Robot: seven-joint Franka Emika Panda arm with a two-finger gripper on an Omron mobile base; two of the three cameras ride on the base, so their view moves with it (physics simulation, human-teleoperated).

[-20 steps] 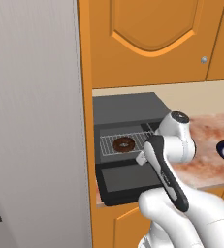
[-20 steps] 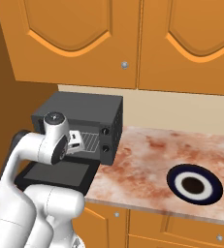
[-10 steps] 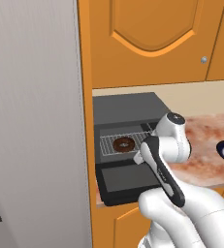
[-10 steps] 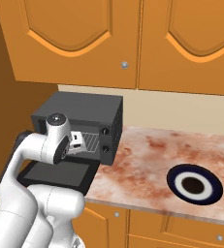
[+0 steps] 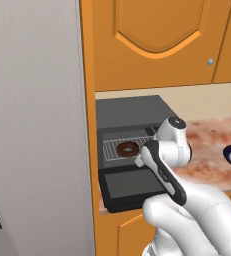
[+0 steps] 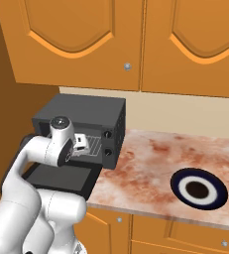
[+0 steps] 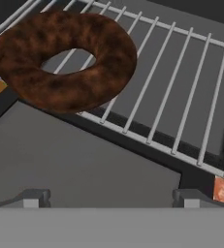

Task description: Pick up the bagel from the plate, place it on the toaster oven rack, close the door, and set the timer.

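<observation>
- The toaster oven [image 5: 132, 112], a black box, stands at the left end of the desk [image 6: 150, 168], hard against the tall orange cabinet side. Its cavity faces the robot so the arm can reach straight in.
- The door [image 5: 132, 185] is folded down flat toward the front edge of the desk. It has to lie open for the rack to be loaded, so the closing step is not yet done.
- The bagel [image 5: 128, 149] lies flat on the toaster oven rack [image 5: 112, 150], near the rack's front edge and toward its left half. In the hand view the dark brown ring [image 7: 65, 58] rests across the wire bars, free of the fingers, so I judge the placing step finished.
- The pincer [image 7: 111, 197] sits just in front of the rack, above the lowered door, its jaws spread wide and holding nothing. The two finger tips [image 7: 33, 197] stand well apart, with the bagel beyond them. Spread jaws fit a release, and leave the hand free to go for the door next.
- The arm's wrist [image 6: 61, 144] hangs in front of the oven mouth in the right base view.
- The plate [image 6: 199, 188], white with a navy ring, lies bare near the front edge toward the desk's right end, well apart from the oven.
</observation>
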